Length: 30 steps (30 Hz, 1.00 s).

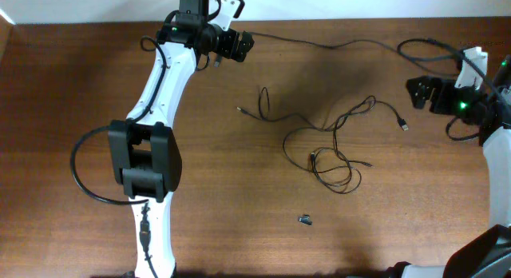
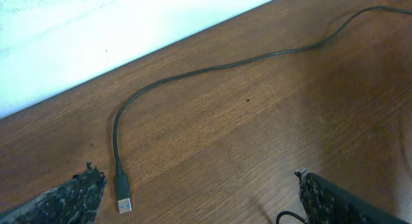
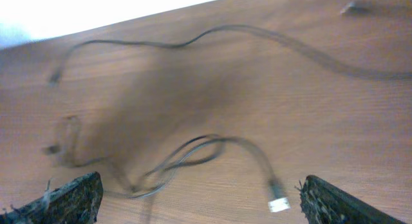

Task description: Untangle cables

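Overhead, the cables (image 1: pixel 335 146) lie tangled in the middle, thin, light and floppy, best pinched, I think, near a plug (image 1: pixel 405 127), and farther back one long one runs side to side from the left gripper (image 1: pixel 242 45), which is wide apart and empty like the right gripper (image 1: pixel 413 94).

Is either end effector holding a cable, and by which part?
Nothing is held: left end effector and right end effector both stand open, cables lying free on the table.

White left arm (image 1: pixel 164 82) and right arm (image 1: pixel 499 162), black joints, green lights.
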{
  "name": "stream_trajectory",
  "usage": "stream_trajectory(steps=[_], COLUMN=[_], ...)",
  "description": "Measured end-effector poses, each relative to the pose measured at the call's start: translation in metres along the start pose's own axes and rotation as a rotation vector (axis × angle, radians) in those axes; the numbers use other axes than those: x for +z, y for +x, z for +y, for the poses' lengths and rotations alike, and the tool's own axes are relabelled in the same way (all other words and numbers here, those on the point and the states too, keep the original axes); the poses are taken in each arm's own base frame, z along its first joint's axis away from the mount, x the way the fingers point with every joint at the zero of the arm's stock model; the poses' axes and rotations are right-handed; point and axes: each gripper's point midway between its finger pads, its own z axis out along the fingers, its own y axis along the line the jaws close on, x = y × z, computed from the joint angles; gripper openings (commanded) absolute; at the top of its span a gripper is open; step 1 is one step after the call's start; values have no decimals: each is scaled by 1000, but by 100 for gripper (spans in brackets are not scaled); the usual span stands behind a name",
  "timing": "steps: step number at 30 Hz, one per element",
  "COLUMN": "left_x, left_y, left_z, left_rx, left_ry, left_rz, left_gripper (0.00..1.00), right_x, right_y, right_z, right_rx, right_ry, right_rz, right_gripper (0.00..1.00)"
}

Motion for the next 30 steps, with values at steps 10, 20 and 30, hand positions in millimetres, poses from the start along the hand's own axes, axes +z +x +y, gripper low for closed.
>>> stream_trajectory(steps=[10, 20, 30], left_x=[0, 0, 0], left_y=[0, 0, 0], left_z=[0, 0, 0], left_rx=[0, -1, 0], left_ry=[0, 0, 0], left_rz=[0, 1, 0], left_gripper=[99, 99, 99], right_x=[59, 88, 91], right_y=[48, 74, 78], right_z=[116, 101, 98], right_rx=[-69, 215, 208], right_ry=[25, 296, 311], right_rz=[197, 211, 223], right_gripper=[99, 99, 99])
